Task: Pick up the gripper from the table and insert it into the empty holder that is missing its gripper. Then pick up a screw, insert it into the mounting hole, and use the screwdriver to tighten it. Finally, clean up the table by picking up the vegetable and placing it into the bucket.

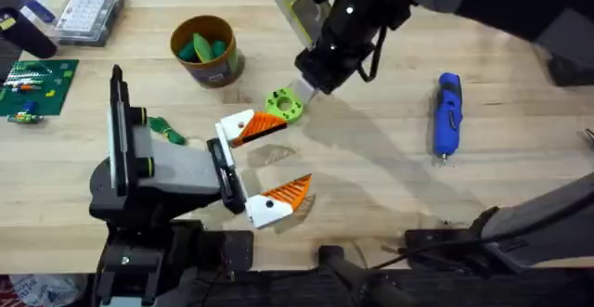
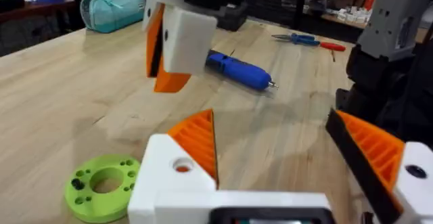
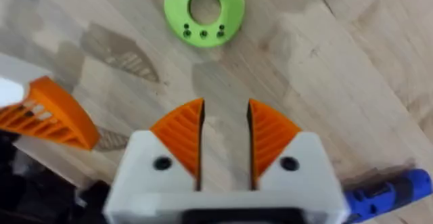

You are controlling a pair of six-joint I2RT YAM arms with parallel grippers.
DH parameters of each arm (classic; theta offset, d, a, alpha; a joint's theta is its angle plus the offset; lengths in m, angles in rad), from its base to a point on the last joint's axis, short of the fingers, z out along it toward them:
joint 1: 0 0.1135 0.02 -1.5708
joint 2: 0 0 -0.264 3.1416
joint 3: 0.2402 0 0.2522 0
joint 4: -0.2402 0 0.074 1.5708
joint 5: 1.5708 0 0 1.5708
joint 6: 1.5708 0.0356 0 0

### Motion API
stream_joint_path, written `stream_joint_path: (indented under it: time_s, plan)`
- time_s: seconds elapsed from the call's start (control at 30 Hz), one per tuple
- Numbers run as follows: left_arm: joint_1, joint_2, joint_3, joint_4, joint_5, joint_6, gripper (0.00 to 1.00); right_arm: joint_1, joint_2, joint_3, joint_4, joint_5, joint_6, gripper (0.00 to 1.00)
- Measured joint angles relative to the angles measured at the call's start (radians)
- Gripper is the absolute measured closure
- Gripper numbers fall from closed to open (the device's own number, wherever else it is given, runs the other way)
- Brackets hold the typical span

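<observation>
A green ring (image 1: 283, 106) with small holes lies flat on the table (image 1: 371, 159); it also shows in the wrist views (image 2: 101, 187) (image 3: 203, 11). My right gripper (image 1: 302, 92) (image 3: 225, 116) hovers just beside it, its orange pads a narrow gap apart with nothing between them. My left gripper (image 1: 264, 163) (image 2: 270, 126) stands wide open near the ring, holding nothing. The blue screwdriver (image 1: 447, 112) (image 2: 240, 70) lies to the right. The bucket (image 1: 206, 49) holds green vegetables. Another green vegetable (image 1: 167, 131) lies by the left arm. The holder is out of view, but a black screw stands in one of the ring's holes.
A clear compartment box (image 1: 88, 12) sits at the back left, and a green circuit board (image 1: 32, 84) lies on the left edge. Blue-and-red pliers (image 2: 308, 41) lie beyond the screwdriver. The right arm's dark body (image 1: 353, 19) hangs over the table's middle back.
</observation>
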Motion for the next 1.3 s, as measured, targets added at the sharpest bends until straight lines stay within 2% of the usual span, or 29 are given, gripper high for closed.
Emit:
stream_joint_path:
  time_s: [0.1, 0.13, 0.17, 0.2, 0.33, 0.4, 0.43, 0.67, 0.8, 1.0, 1.23, 1.3]
  plan:
    - [0.000, 0.000, 0.000, 0.000, 0.000, 0.000, 0.014, 0.000, -0.018, -0.004, -0.018, 0.000, -0.003, 0.947]
    - [0.000, 0.000, 0.000, 0.000, 0.000, 0.000, 0.015, 0.000, -0.027, -0.010, -0.020, 0.000, -0.002, 0.964]
    - [0.000, 0.000, 0.000, 0.000, 0.000, 0.000, 0.015, 0.000, -0.038, -0.018, -0.025, 0.000, -0.001, 0.914]
    - [0.000, 0.000, 0.000, 0.000, 0.000, 0.000, 0.015, 0.000, -0.052, -0.027, -0.030, 0.000, -0.001, 0.805]
    - [0.000, 0.000, 0.000, 0.000, 0.000, 0.000, 0.015, 0.000, -0.132, -0.085, -0.035, 0.000, 0.000, 0.224]
    - [0.000, 0.000, 0.000, 0.000, 0.000, 0.000, 0.015, 0.000, -0.188, -0.115, -0.033, 0.000, 0.001, 0.066]
    - [0.000, 0.000, 0.000, 0.000, 0.000, 0.000, 0.015, 0.000, -0.222, -0.132, -0.025, 0.000, 0.002, 0.028]
    - [0.000, 0.000, 0.000, 0.000, 0.001, 0.000, 0.015, 0.000, -0.466, -0.306, 0.110, 0.000, 0.004, 0.007]
    - [0.000, 0.000, 0.000, 0.000, 0.001, 0.000, 0.015, 0.000, -0.529, -0.439, 0.217, 0.000, 0.006, 0.007]
    - [0.000, 0.000, 0.000, 0.000, 0.002, 0.000, 0.015, 0.000, -0.472, -0.574, 0.390, 0.000, 0.007, 0.007]
    - [0.000, 0.000, 0.000, 0.000, 0.002, 0.000, 0.015, -0.001, -0.365, -0.584, 0.553, -0.023, 0.007, 0.007]
    - [0.000, 0.000, 0.000, 0.000, 0.002, 0.000, 0.015, -0.003, -0.325, -0.584, 0.591, -0.031, 0.008, 0.066]
